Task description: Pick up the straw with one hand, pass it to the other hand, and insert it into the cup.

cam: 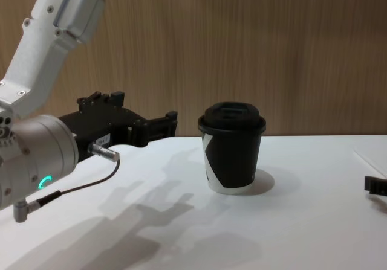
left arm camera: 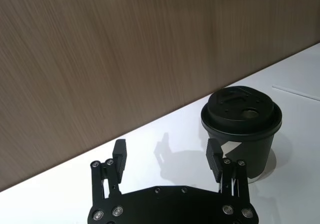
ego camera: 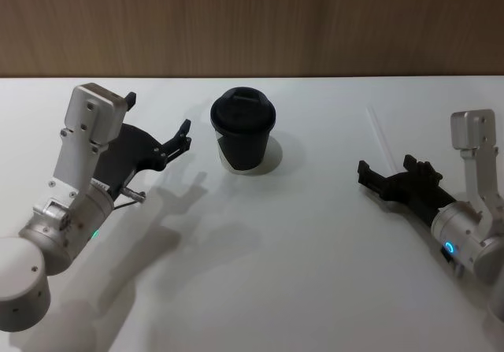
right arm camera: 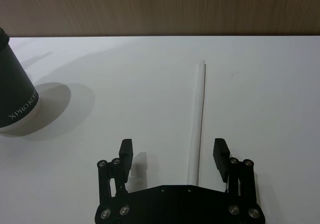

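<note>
White tabletop point(ego camera: 315, 273), straw point(right arm camera: 200, 119) lying flat, framed by the wide-open right end effector point(right arm camera: 173, 146). The left end effector point(left arm camera: 167, 151) is seen open near the cup point(ego camera: 242, 135). Best lowered straight and pinched gently.

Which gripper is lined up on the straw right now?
The right gripper: it is open, and the straw lies between its fingers. The left gripper, also open, sits beside the cup instead.
</note>
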